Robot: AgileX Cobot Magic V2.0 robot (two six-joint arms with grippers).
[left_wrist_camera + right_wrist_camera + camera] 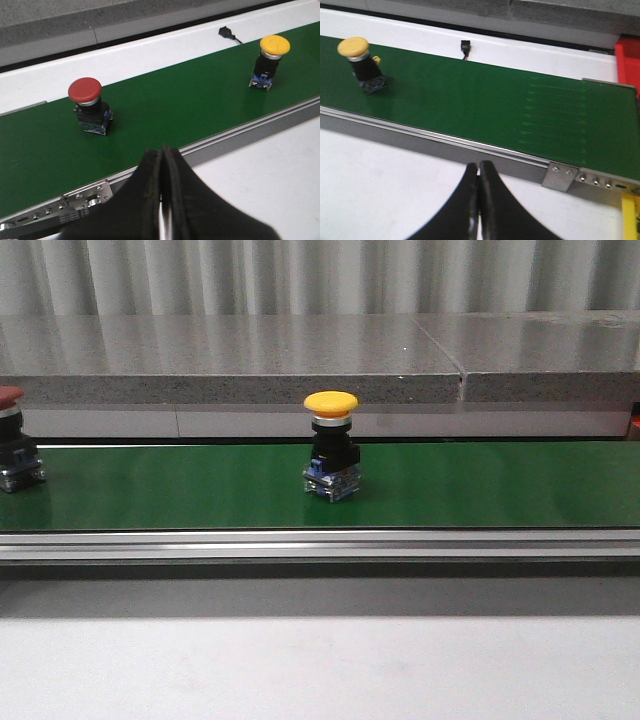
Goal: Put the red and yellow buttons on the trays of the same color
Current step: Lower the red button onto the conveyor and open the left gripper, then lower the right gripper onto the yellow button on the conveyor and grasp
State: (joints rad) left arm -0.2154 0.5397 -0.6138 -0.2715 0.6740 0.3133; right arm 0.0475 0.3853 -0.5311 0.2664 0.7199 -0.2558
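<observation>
Right, yellow button [331, 445] upright mid green belt [480, 485] in my front view, dead centre. Red button [12, 440] upright on same belt at 9 o'clock, cut by frame edge, well apart from yellow. Left tool [162, 165]: I see fingers pressed together, nothing between, hovering over white table [320, 670] just off belt's near rail [320, 543]. Right tool [479, 177]: same, pinched closed, empty. Red tray [627, 60] corner visible past belt end in right wrist view.

Green conveyor belt [480, 485] with silver rail [320, 543], white tabletop [320, 660], grey stone ledge [230, 360], corrugated wall [320, 275] behind.
</observation>
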